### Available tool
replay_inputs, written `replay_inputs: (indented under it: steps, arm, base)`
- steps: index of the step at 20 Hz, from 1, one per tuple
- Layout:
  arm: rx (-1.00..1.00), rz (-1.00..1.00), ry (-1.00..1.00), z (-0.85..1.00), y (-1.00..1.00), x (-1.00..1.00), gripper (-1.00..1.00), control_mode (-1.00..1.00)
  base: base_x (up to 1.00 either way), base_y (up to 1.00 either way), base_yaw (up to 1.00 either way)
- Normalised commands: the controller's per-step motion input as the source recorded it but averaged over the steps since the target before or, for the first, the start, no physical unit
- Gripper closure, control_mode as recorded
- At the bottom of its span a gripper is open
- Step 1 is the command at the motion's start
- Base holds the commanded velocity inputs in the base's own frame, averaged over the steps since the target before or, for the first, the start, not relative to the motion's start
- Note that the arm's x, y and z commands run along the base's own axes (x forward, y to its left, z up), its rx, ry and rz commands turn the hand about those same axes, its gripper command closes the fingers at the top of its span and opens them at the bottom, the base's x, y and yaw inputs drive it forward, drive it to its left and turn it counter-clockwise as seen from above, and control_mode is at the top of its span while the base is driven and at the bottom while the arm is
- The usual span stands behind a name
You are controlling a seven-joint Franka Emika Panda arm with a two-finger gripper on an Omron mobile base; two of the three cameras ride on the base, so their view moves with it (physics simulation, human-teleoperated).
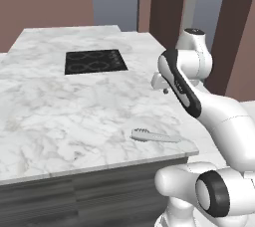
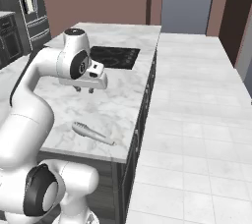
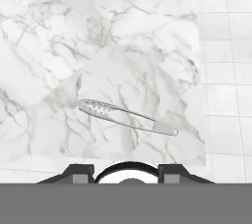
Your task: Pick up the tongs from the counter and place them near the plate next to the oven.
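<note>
Tongs (image 3: 127, 117) flat on counter (image 1: 60, 116); jaws open above.

**White arm, dark joints**

The arm (image 1: 219, 116) is showing glossy white rounded shells, with black bands wrapping its joints and a dark round cap sitting on the lower joint. The gripper (image 2: 84, 89) is carrying a white boxy body and two short dark finger tips.

The counter (image 1: 60, 111) is a white-grey veined marble island top over dark grey drawers, with a black glass cooktop (image 1: 94, 61) set into its far part. The silver tongs (image 1: 154, 135) lie flat near its front corner, scalloped end pointing inward.
</note>
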Motion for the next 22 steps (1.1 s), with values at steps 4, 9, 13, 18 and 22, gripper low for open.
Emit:
replay_inputs:
  steps: [4,9,13,18,22]
  arm:
    - [0.00,0.01,0.00,-0.01,0.00,-0.06,-1.00,-1.00]
    - [-0.06,0.10,0.00,-0.43,0.04,-0.08,-1.00,-1.00]
    - [-0.05,0.31,0.03,-0.59,0.03,0.00,-1.00,-1.00]
    - [0.00,0.46,0.09,-0.32,0.00,-0.01,-1.00,-1.00]
    - [0.00,0.48,0.09,-0.28,0.00,-0.11,-1.00,-1.00]
  base:
    - [0.00,0.00,0.00]
    - [0.00,0.00,0.00]
    - [0.00,0.00,0.00]
    - [0.00,0.00,0.00]
    - [0.00,0.00,0.00]
